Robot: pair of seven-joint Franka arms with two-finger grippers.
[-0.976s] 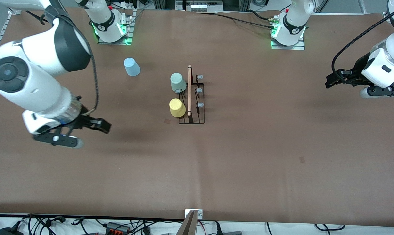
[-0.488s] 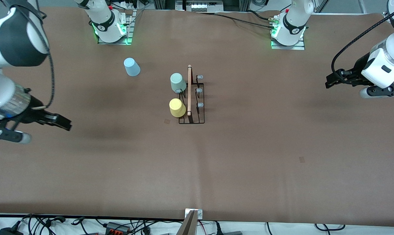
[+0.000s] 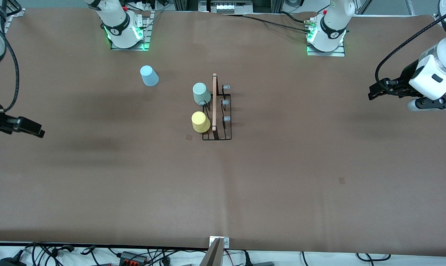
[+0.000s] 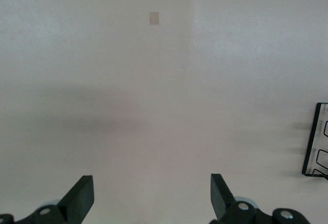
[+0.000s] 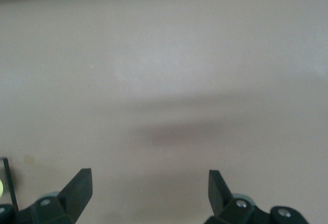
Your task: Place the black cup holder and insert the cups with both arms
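The black cup holder (image 3: 217, 111) stands at the table's middle, its wooden rod (image 3: 214, 101) along the top. A mint green cup (image 3: 201, 93) and a yellow cup (image 3: 200, 122) sit upside down on its pegs on the side toward the right arm's end. A light blue cup (image 3: 149, 75) stands upside down on the table, apart from the rack and nearer the right arm's base. My right gripper (image 3: 38, 131) is open and empty at the right arm's end of the table (image 5: 148, 196). My left gripper (image 3: 371, 94) is open and empty at the left arm's end (image 4: 152, 198).
The brown table (image 3: 282, 166) carries only the rack and cups. The rack's base edge shows in the left wrist view (image 4: 318, 142) and in the right wrist view (image 5: 7, 183). Cables lie along the table's near edge (image 3: 97, 255).
My right arm has drawn back from near the rack toward its own end of the table, open and empty. The left arm and the cups have not moved.
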